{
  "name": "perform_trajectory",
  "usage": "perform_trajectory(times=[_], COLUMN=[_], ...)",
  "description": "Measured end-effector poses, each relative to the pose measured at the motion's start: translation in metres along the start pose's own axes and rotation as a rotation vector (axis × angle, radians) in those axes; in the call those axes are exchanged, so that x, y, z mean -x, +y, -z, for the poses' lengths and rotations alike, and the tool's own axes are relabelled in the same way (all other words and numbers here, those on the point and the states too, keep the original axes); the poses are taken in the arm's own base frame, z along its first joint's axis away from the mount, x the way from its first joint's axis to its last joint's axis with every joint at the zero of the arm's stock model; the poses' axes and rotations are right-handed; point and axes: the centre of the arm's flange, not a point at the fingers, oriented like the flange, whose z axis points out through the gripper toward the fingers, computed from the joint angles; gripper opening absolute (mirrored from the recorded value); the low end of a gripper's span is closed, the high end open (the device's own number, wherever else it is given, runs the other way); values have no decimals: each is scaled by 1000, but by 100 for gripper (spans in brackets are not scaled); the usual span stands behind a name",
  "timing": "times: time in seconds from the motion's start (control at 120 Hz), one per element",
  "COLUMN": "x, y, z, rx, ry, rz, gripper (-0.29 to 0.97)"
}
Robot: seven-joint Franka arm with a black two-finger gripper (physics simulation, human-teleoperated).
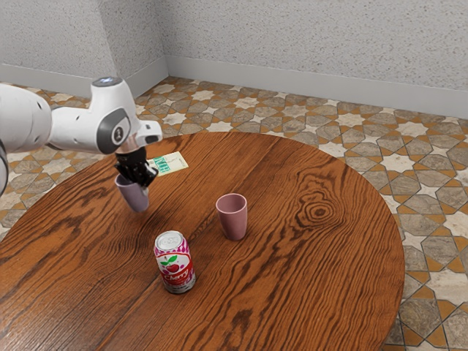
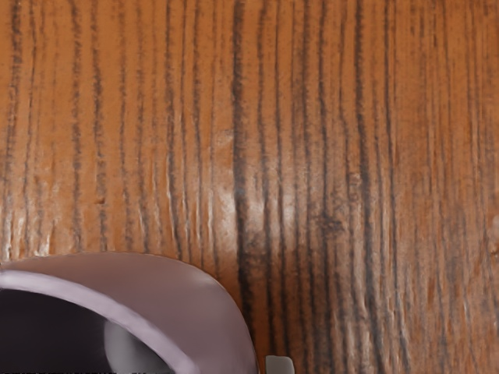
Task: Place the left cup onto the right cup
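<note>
The arm is reaching in from the exterior view's left, and its black end effector is gripping the left cup at the rim, with the fingers closed on the cup's wall from two sides. This purple cup is hanging under the hand with its mouth upward and is leaning slightly, its base pointing toward the exterior view's right. Whether the base is touching the worktop or hanging just above it is hard to tell.

The right cup is standing upright on the round wooden worktop, mouth open to the top, well apart from the held cup and toward the exterior view's right of it. It is a pinker mauve than the cup in the end effector.

A red cherry soda can is standing upright nearer the camera, roughly between the two cups but closer to the front edge and touching neither. A flat green-and-white card is lying on the wood just behind the hand, partly hidden by it.

In the wrist view the left cup is showing as a curved purple rim with a dark hollow inside – right under the hand – and the streaked wood grain of the worktop is running past it.
</note>
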Motion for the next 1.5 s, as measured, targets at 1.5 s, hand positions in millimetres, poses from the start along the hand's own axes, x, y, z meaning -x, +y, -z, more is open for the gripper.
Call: perform_trajectory(times=[1.5], x=[-70], y=[252], z=[100], rx=[45], ry=[-22], rz=[-170], gripper=[-10])
